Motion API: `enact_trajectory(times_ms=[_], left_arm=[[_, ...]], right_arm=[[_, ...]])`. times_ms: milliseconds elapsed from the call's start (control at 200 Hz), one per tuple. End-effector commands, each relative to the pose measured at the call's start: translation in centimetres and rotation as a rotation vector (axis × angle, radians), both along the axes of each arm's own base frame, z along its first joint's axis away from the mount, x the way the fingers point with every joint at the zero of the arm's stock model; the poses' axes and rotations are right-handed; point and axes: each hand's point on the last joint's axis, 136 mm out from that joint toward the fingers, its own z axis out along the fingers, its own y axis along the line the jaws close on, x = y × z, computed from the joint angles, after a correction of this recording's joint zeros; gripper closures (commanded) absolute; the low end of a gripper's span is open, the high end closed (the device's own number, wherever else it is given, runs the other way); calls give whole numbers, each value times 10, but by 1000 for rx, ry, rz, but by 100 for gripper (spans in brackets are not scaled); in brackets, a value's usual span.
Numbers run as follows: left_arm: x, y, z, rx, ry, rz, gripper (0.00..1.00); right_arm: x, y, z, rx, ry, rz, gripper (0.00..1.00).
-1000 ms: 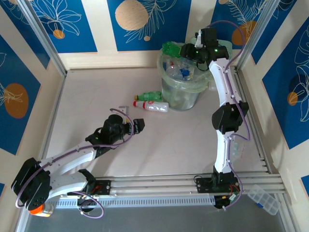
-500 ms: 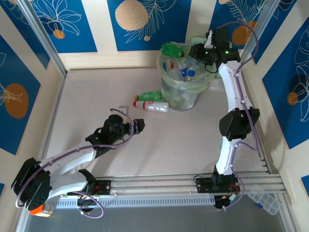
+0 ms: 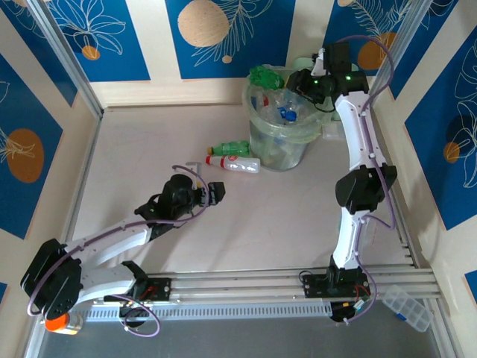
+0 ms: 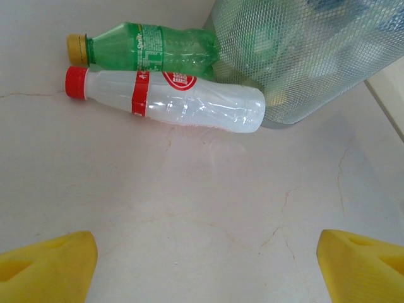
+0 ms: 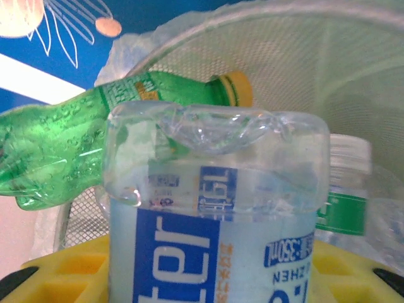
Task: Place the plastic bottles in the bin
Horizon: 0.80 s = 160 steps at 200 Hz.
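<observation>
Beside the bin point(image 4: 303, 63), on the table point(image 4: 189, 208), a green bottle point(image 4: 151, 50) and a white bottle point(image 4: 189, 104) with a red cap lie side by side, touching. The left end effector point(image 4: 205, 265) hangs near them, fingers spread wide, holding nothing. Over the bin, the right end effector point(image 3: 302, 80) pinches a clear bottle point(image 5: 214, 208) with a blue label. More bottles point(image 3: 282, 113) lie in the bin. Another green bottle point(image 5: 69, 145) pokes over its rim.
</observation>
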Motion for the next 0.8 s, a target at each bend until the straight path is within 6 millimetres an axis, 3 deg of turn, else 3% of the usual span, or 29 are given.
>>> enact_trajectory(times_ms=[0,140,405,650,795], left_arm=[[4,-2,10,12,-23,-9,10],[5,-1,11,19,-25,-6,10],[5,2,12,32,-34,6,9],[7,14,17,55,-62,53,8],[8,20,17,73,-68,76,7]], right_arm=[[-5,7,-22,-40,66,44,48],[-1,1,-26,-78,57,28,36],[-12,-7,28,-101,-106,9,26],[-18,-18,32,-149,-129,-27,34],[-16,-11,23,-161,-121,-5,41]])
